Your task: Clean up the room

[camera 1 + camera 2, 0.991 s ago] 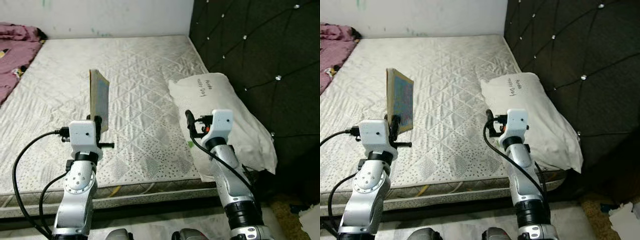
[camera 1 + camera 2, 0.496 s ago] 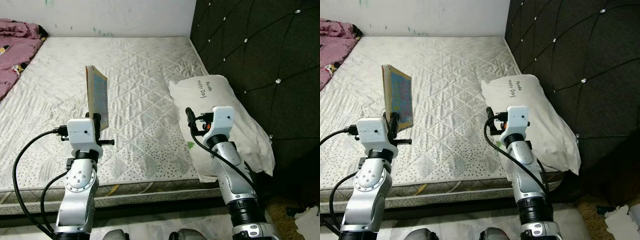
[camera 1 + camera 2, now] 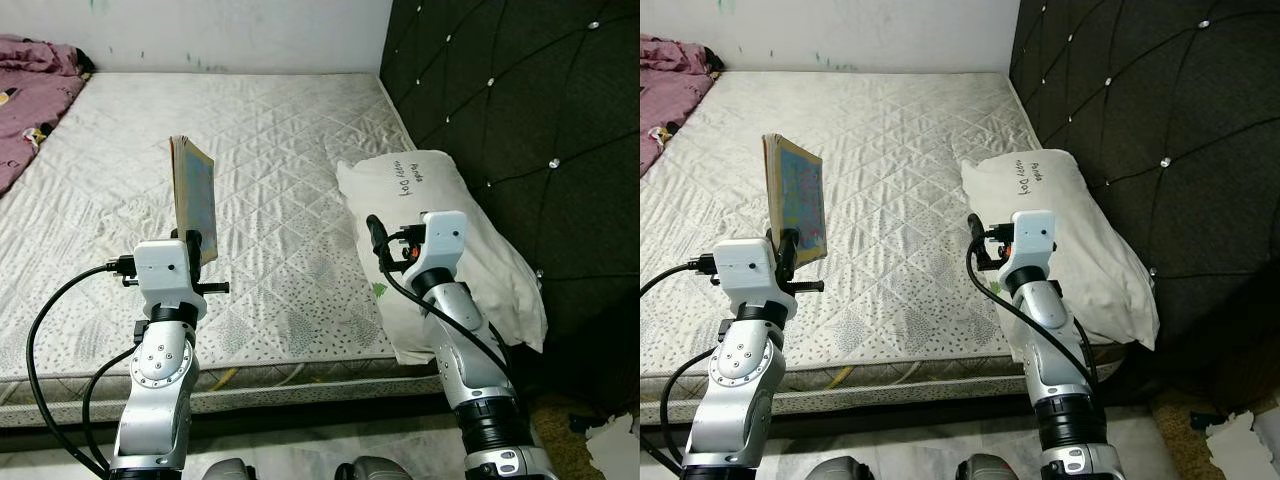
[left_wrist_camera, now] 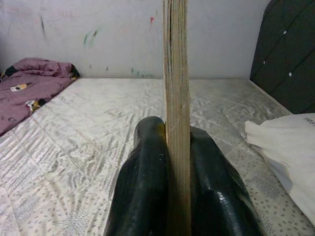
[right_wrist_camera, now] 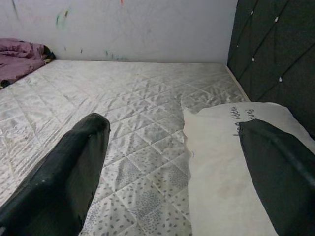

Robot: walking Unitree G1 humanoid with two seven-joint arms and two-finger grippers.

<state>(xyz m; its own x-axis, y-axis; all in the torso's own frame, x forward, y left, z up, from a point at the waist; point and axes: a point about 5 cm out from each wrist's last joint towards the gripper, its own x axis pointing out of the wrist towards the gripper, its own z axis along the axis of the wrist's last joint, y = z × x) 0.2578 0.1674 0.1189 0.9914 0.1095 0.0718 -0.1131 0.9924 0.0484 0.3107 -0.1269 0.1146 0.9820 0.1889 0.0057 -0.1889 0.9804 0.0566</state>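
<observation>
The left gripper (image 4: 178,147) is clamped on the lower edge of a thin book (image 3: 193,196), which stands upright and edge-on between the two black fingers (image 4: 145,182), raised above the near left part of the bare mattress (image 3: 280,140). The right gripper (image 5: 172,162) has its fingers spread wide with nothing between them, poised over the near right side of the bed, where a white pillow (image 3: 450,240) with handwriting on it lies against the dark tufted headboard (image 3: 520,110). A crumpled pink blanket (image 3: 30,100) lies at the far left. The main risk, as I judge it, comes from the narrow hold: the fingers pinch only a small strip of the book's bottom, so a quick swing or a step could let it pivot, tip sideways or slide out onto the mattress. The pages could also fan open and loosen the pinch. The pillow's near corner overhangs the mattress edge, so a careless brush from the right arm might drag it toward the floor.
</observation>
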